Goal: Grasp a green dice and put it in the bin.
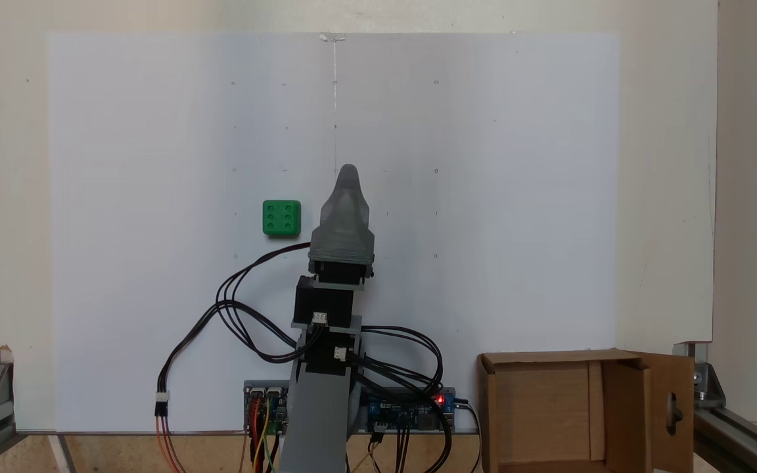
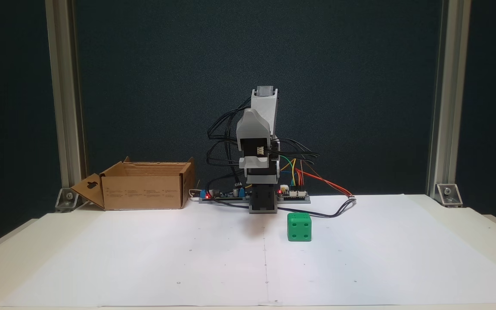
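In the fixed view from above, the arm rises from the near edge of the white sheet (image 1: 483,197), its grey links and black motors stacked toward the middle, and the gripper (image 1: 348,172) points away from the base as a single tapered grey shell. Its jaws lie one over the other here, so whether they are parted or pressed together cannot be told; nothing is seen between them. The green dice (image 1: 282,218) sits on the sheet just to the left of the gripper, apart from it, with six pips facing up. Black cables (image 1: 234,309) loop out to the left of the arm, and circuit boards (image 1: 411,410) lie on either side of its base at the near edge. The bin (image 1: 549,407) stands at the near right corner, open at the top, its flap with the keyhole cutout turned out to the right. In the fixed view from the front, the arm is folded up over its base, the upper link upright and the gripper (image 2: 263,209) held high at the centre, well above the sheet (image 2: 144,258); its state cannot be read here either. The green dice (image 2: 299,227) rests on the sheet just right of and lower than the gripper, not touching it. The bin (image 2: 144,187) sits far left, well apart from both.
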### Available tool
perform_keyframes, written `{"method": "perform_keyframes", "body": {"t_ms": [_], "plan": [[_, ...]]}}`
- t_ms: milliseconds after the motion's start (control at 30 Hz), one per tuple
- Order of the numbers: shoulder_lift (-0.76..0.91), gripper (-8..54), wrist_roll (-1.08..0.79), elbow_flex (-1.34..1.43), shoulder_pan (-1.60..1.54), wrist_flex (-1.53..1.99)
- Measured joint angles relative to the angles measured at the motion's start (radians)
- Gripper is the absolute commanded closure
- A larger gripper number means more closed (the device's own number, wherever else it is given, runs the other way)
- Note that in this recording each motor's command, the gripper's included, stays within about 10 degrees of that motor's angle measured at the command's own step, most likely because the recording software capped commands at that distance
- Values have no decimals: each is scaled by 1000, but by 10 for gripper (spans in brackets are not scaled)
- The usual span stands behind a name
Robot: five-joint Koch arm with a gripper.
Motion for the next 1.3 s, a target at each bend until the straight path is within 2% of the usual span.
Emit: {"method": "perform_keyframes", "body": {"t_ms": [733, 1300], "plan": [[0, 2, 0, -2, 0, 0], [0, 28, -9, -2, -15, 5]]}}
